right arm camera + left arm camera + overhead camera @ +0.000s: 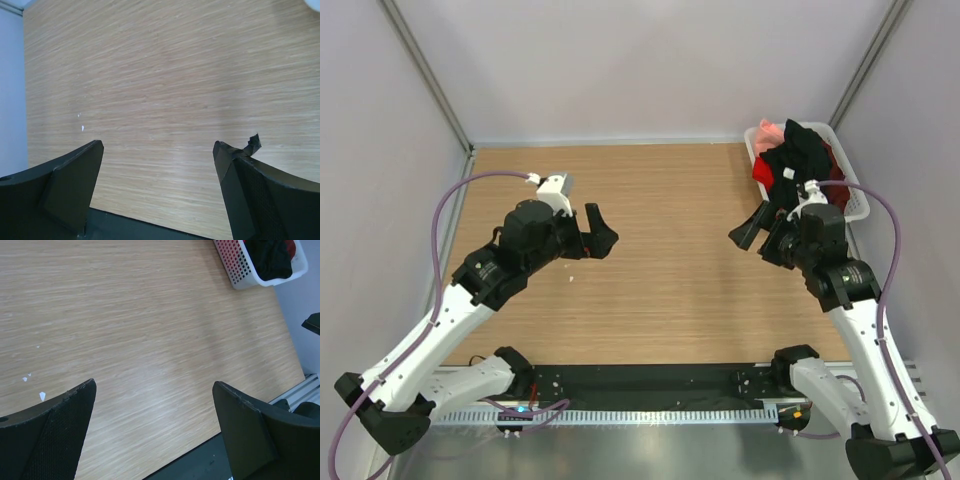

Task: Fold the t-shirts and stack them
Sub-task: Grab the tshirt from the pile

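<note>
Step in hand: the start. All shirts (798, 160) are heaped in the basket (858, 205) at the table's (670, 260) far right corner, black shirt (802, 148) on top, red shirt (761, 173) and pink shirt (768, 130) peeking out beside it. Left gripper (601, 232) and right gripper (756, 236) hover over bare wood, jaws spread wide, holding nothing; the right is near the basket. Next move, likely: right arm reaches into the basket, pinches the black shirt by an edge and draws it to mid-table for spreading; a tangled second shirt may follow.
</note>
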### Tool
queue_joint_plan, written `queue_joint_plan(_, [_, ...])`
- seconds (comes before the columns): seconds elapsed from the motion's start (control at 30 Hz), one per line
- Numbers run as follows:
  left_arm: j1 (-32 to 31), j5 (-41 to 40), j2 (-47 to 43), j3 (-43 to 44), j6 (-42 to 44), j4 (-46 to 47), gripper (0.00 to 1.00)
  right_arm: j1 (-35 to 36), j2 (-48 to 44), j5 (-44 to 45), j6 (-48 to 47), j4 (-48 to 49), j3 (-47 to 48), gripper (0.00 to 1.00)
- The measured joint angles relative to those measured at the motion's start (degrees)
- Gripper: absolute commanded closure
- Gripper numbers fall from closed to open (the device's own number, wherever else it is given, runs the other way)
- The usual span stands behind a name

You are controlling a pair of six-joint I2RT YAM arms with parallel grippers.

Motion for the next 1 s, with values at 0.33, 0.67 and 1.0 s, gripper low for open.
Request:
queue_joint_plan(0.33, [0.0, -6.4, 2.4, 0.0, 4.1, -0.5, 0.0, -0.3, 6.1, 10.4, -0.3, -0.5, -0.5, 0.0])
queue_joint_plan(0.67, [0.5, -8.2, 10.8, -1.0, 7.0, -2.8, 0.01, -16.7, 32.3, 18.8, -4.7, 1.6, 15.6, 0.07])
queue_joint_plan(1.0, [0.5, -7.6, 10.5, -1.0, 7.3, -3.6, 0.01, -21.2, 42.8, 14.9, -1.5, 10.9, 16.8, 0.24])
